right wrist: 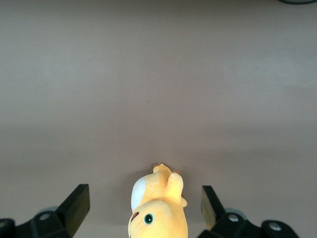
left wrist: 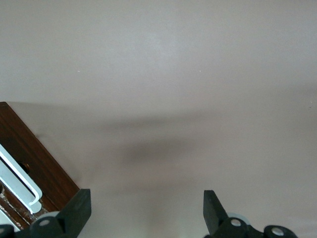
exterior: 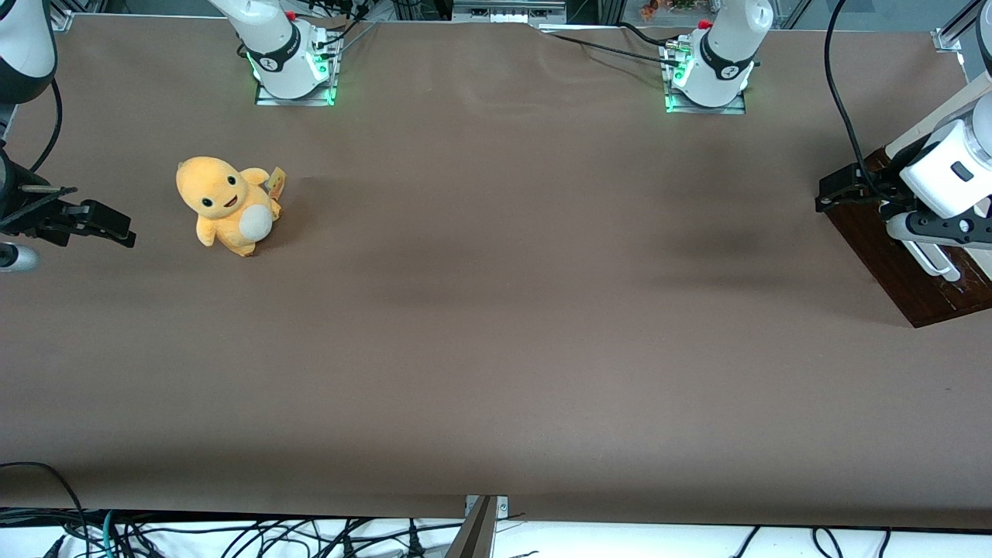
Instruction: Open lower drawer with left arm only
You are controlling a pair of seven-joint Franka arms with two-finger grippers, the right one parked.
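Matte brown worktop (exterior: 496,325) spans the scene. Left arm (exterior: 949,167) holds its black claw (left wrist: 146,213) wide open and empty, above bare worktop just beside the dark wooden drawer (left wrist: 34,166) with its white bar handle (left wrist: 20,181). Soft orange plush (exterior: 225,205) sits well apart, toward the parked arm's end.

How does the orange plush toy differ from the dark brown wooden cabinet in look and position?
The soft orange plush toy has rounded shapes; the dark brown wooden cabinet is hard and straight-edged. The toy sits toward the parked arm's end of the table, the cabinet at the working arm's end. The left arm's black tool, open, hangs beside the cabinet's white bar handle, far from the toy. Both rest on the brown table.
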